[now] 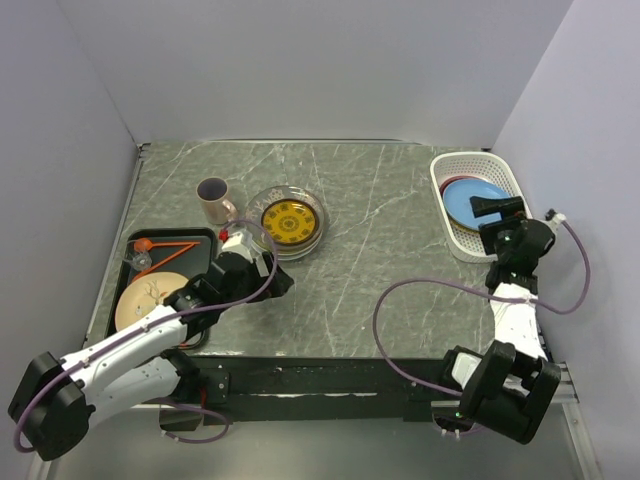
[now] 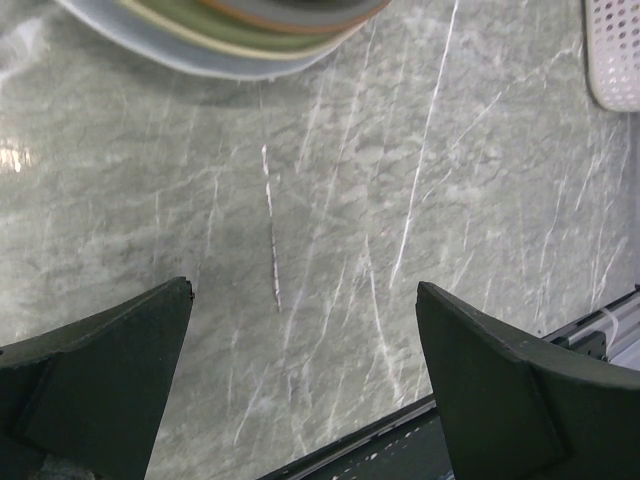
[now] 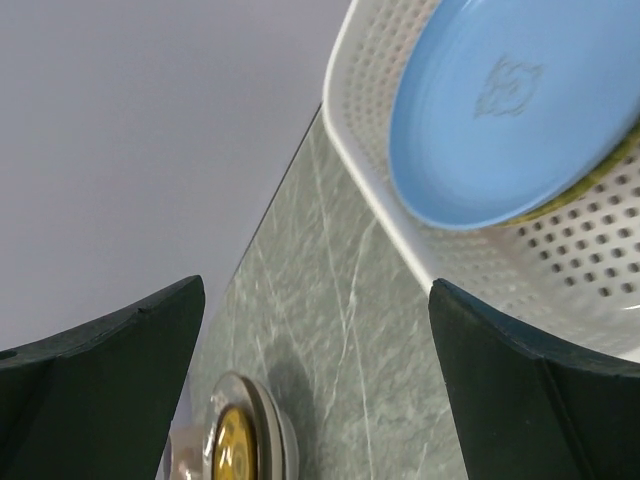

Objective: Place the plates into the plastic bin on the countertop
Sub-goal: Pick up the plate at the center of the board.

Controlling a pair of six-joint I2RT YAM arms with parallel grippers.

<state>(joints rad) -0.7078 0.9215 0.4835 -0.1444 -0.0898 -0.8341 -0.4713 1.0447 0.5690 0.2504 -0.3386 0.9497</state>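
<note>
A white plastic bin (image 1: 455,235) stands at the back right of the countertop (image 1: 390,250), with a blue plate (image 1: 468,198) on top inside it. In the right wrist view the blue plate (image 3: 500,110) lies over a greenish plate edge (image 3: 592,172) in the bin (image 3: 395,205). My right gripper (image 1: 492,222) hovers open at the bin's near side, holding nothing. A stack of plates (image 1: 289,222), topped by a yellow-patterned one in clear glass, sits mid-table. My left gripper (image 1: 277,279) is open just in front of that stack (image 2: 230,25), empty.
A beige mug (image 1: 213,201) stands left of the stack. A black tray (image 1: 198,240) at the left holds a beige plate (image 1: 148,298) and orange utensils (image 1: 165,250). The table's front edge (image 2: 400,420) shows at the bottom of the left wrist view.
</note>
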